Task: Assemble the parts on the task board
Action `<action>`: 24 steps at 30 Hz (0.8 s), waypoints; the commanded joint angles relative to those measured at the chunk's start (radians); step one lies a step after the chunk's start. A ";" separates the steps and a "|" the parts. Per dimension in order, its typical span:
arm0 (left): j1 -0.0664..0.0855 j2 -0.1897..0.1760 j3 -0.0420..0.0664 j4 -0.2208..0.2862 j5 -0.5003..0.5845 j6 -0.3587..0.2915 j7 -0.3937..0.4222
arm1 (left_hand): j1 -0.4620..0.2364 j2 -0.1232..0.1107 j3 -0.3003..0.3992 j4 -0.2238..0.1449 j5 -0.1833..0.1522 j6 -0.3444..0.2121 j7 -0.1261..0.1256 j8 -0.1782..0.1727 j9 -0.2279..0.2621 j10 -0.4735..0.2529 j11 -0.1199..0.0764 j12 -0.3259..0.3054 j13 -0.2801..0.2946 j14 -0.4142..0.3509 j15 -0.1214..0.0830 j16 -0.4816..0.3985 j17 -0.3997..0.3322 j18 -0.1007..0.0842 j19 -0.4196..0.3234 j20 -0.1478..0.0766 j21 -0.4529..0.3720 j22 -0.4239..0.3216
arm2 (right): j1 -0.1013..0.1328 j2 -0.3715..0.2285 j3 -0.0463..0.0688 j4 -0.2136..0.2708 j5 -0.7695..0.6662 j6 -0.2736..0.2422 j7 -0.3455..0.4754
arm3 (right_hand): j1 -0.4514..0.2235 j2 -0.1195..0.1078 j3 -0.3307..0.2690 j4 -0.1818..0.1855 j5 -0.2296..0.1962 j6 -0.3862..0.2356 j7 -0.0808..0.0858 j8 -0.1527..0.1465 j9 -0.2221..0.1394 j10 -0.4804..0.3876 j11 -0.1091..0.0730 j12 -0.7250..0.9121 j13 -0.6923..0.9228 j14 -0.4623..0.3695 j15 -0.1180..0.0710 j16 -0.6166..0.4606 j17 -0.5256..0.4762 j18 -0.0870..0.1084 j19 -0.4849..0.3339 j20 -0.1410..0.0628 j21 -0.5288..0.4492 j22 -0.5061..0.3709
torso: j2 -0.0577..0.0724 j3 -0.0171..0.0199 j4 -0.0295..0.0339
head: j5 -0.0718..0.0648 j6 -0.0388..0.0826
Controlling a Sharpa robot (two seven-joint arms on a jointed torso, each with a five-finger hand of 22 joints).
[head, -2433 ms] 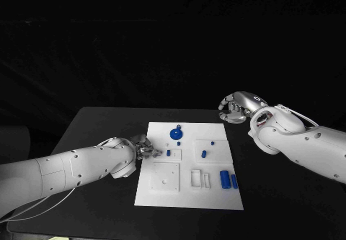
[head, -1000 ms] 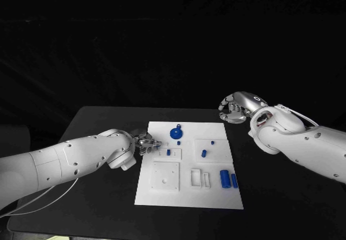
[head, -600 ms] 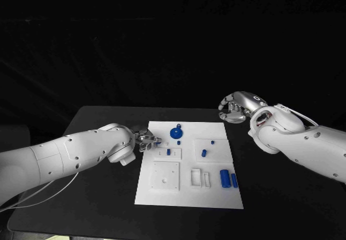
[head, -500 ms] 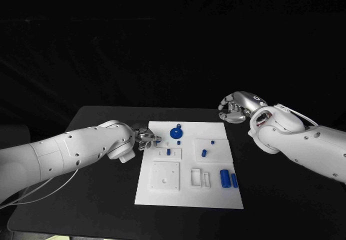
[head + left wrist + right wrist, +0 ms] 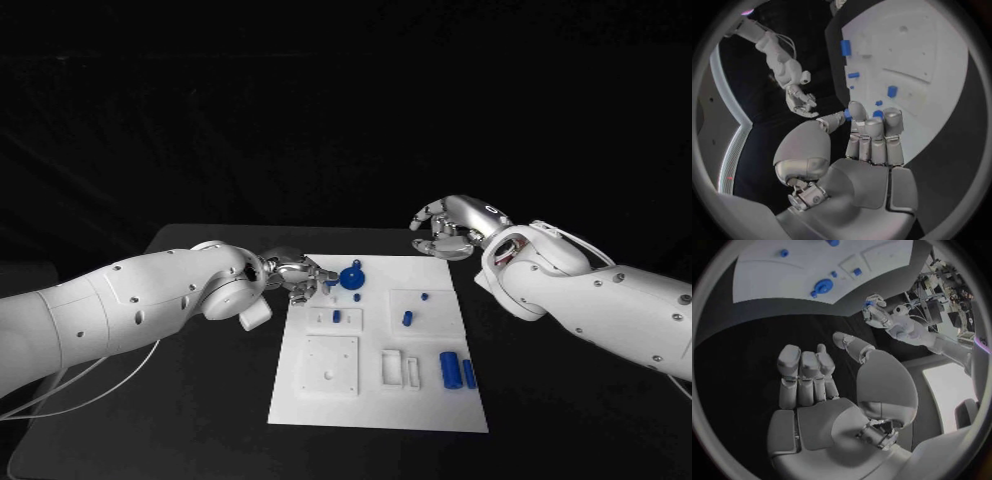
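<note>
Nearest edge, board: white task board (image 5: 372,400) flat on the black counter (image 5: 188,400), long side running away from the robot.
Near right of board: two blue cylinders (image 5: 456,371) side by side, just right of a pair of white slotted frames (image 5: 402,368).
Near left of board: raised white square block (image 5: 329,364), bare of blue parts.
Mid board: small blue peg (image 5: 336,316) on the left raised square, small blue parts (image 5: 407,319) on the right raised square.
Far board: round blue disc part (image 5: 351,277) with a small stalk, close to the left hand's fingertips.
Left hand (image 5: 297,275): at the board's far left edge, fingers curled together toward the thumb; a speck of blue at the fingertips in the left wrist view (image 5: 870,131), cannot tell whether pinched or merely behind.
Right hand (image 5: 450,227): raised beyond the board's far right corner, well apart from the parts, fingers curled inward, holding nothing; same in the right wrist view (image 5: 820,385).
</note>
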 commanded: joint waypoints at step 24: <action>-0.001 -0.026 -0.018 0.044 0.330 0.171 0.177 | -0.024 0.035 0.126 -0.277 0.142 0.049 0.000 -0.043 0.007 -0.013 -0.005 0.006 -0.014 -0.029 -0.009 0.017 0.005 -0.023 -0.036 -0.114 -0.008 0.016 | -0.013 0.051 -0.031 0.104 0.179 0.024 0.184 | -0.009 0.040 -0.088 -0.077 0.008 -0.038 0.012 -0.012 0.001 -0.059 0.046 -0.006 -0.008 -0.008 0.021 -0.006 0.006 0.094 -0.018 0.005 -0.008 0.017 | 0.000 -0.0018 0.0019 | 0.008 0.050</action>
